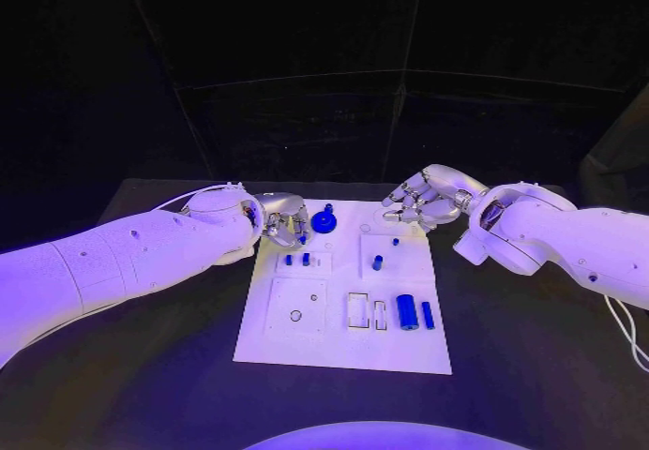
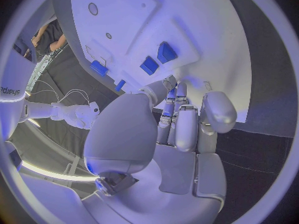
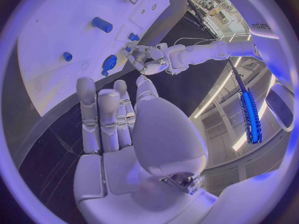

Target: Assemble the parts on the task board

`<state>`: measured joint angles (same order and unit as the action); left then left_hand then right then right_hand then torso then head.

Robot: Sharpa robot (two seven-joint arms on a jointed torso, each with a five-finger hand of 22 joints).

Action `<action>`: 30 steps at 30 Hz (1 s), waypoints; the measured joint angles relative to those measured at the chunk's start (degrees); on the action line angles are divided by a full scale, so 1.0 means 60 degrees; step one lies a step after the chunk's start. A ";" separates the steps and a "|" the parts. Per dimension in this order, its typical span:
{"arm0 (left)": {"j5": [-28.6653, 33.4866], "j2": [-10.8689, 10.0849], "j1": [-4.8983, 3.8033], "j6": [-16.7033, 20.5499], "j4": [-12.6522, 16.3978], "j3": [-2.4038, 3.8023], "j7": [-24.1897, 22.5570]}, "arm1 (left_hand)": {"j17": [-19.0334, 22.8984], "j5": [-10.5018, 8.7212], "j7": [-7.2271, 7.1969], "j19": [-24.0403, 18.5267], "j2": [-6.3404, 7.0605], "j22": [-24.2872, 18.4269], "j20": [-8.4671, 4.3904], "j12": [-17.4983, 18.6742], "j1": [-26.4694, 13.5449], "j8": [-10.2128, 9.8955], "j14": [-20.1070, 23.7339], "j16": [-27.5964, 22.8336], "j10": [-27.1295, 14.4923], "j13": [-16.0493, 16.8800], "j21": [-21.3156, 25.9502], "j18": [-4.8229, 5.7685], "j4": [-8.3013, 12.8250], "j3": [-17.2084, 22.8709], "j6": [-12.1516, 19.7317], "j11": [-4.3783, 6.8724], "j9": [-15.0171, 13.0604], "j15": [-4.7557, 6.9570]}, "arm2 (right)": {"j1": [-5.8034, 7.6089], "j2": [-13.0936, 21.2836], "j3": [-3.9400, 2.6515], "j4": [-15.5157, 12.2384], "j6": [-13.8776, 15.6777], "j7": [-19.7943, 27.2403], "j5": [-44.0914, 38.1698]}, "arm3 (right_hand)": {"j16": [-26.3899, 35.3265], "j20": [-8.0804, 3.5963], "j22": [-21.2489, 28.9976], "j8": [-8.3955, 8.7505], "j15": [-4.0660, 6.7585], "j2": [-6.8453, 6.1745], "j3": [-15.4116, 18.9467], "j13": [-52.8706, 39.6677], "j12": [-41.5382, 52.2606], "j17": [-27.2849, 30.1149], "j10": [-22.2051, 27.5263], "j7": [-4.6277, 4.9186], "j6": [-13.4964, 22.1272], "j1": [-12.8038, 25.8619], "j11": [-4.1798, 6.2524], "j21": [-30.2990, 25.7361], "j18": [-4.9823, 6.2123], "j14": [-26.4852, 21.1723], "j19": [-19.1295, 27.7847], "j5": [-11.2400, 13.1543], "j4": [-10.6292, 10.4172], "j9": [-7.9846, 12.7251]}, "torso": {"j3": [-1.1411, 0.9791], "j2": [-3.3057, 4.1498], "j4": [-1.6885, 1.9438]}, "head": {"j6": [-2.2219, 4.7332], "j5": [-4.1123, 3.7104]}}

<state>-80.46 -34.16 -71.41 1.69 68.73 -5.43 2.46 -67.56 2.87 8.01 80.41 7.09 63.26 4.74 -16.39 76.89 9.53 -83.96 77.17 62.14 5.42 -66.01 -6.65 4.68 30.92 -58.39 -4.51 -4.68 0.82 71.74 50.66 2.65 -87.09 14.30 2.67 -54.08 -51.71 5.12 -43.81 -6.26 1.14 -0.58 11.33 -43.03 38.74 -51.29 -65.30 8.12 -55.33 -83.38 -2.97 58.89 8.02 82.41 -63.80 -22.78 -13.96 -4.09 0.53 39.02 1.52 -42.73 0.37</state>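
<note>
Head view: white board (image 1: 343, 352) lies mid-desk (image 1: 527, 375), an arm coming in from each side, both hands at its far end.
Left hand: (image 1: 281, 221) at the board's far left corner, fingers curled in, a small blue part at their tips; the left wrist view shows the fingers (image 2: 186, 129) lying side by side over the board edge.
Right hand: (image 1: 423, 203) at the board's far right corner, fingers bent inward, holding nothing that can be seen; in the right wrist view its fingers (image 3: 107, 115) reach out nearly straight and close together above the dark desk, just short of the board.
Knob: round blue part (image 1: 324, 221) stands at the far end of the board, just beside the left hand; whether they touch cannot be told.
Small pegs: two short blue parts (image 1: 295, 260) side by side on the left half, behind a square plate with a hole (image 1: 296, 316).
Middle pegs: two blue parts (image 1: 377, 262) on the right half.
Cylinder: thick blue part (image 1: 406, 311) lying on the near right, a thinner blue rod (image 1: 428, 315) just beside it.
Slots: two pale rectangular recesses (image 1: 358, 310) left of the cylinder.
</note>
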 measured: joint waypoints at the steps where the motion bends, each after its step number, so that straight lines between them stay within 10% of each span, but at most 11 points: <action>1: 0.0000 0.0006 0.0000 -0.0017 0.0000 0.0000 0.0012 | 0.0010 0.0000 0.0026 0.0000 0.0000 0.0000 0.0000 0.0000 0.0000 -0.0037 0.0000 0.0000 0.0000 -0.0010 0.0000 0.0000 0.0000 0.0000 0.0026 0.0000 0.0000 0.0000 | 0.0000 0.0000 0.0000 0.0000 0.0000 -0.0001 0.0000 | 0.0000 0.0000 0.0000 0.0000 0.0000 0.0000 0.0000 0.0000 0.0000 0.0000 0.0000 0.0000 0.0000 0.0000 0.0000 0.0000 0.0000 0.0000 0.0000 0.0000 0.0000 0.0000 | 0.0000 0.0001 -0.0001 | -0.0003 -0.0002; 22: 0.0003 -0.0029 0.0001 -0.0084 -0.0007 -0.0004 0.0150 | 0.0183 0.0000 0.0128 -0.0158 0.0150 -0.0336 0.0157 0.0577 -0.0150 -0.0666 -0.0014 -0.0040 -0.0966 -0.0260 0.0395 -0.0002 0.0073 -0.0001 0.0855 -0.0217 0.0185 -0.0188 | 0.0000 0.0013 0.0000 0.0009 0.0006 -0.0025 -0.0009 | 0.0555 0.0035 0.0507 0.0000 -0.0072 0.0113 0.0028 0.0318 -0.0378 0.0397 0.0521 0.0038 0.0102 -0.0119 -0.0073 -0.0441 0.0154 -0.0073 0.0246 0.0003 -0.0028 0.0000 | 0.0004 0.0002 -0.0001 | 0.0000 -0.0018; 30: 0.0128 -0.0379 0.0001 0.0235 0.0174 0.0000 0.0102 | 0.0286 0.0000 0.0009 -0.0307 0.0265 -0.0709 0.0306 0.1088 -0.0035 -0.0958 -0.0001 -0.0040 -0.2133 -0.0297 0.0758 -0.0003 0.0209 -0.0245 0.1445 -0.0461 0.0174 -0.0344 | 0.0000 0.0049 0.0000 0.0102 -0.0056 -0.0340 -0.1190 | 0.0607 0.0073 -0.0163 -0.0290 -0.0071 0.0135 -0.0355 0.2781 -0.2835 0.0456 0.0893 0.0074 -0.0256 -0.1606 -0.0184 0.0028 0.0153 0.0112 -0.0262 0.1337 0.0408 -0.0028 | 0.0008 -0.0006 0.0001 | 0.0069 -0.0042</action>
<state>-79.70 -36.43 -71.41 3.11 69.77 -5.43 3.07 -65.84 2.87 8.06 78.57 8.68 59.00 6.58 -9.86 76.68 3.79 -83.96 76.93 49.34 3.64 -61.47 -6.66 5.93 29.45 -49.72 -7.28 -3.64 -1.25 71.74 50.95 2.65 -86.47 13.96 0.63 -61.22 -48.07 5.56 -44.79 -8.00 0.71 0.23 9.20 -26.34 21.73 -48.55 -59.94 8.57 -56.87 -93.02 -4.08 59.06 8.94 83.08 -65.37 -14.76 -11.51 -4.26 0.58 38.98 1.53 -42.31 0.12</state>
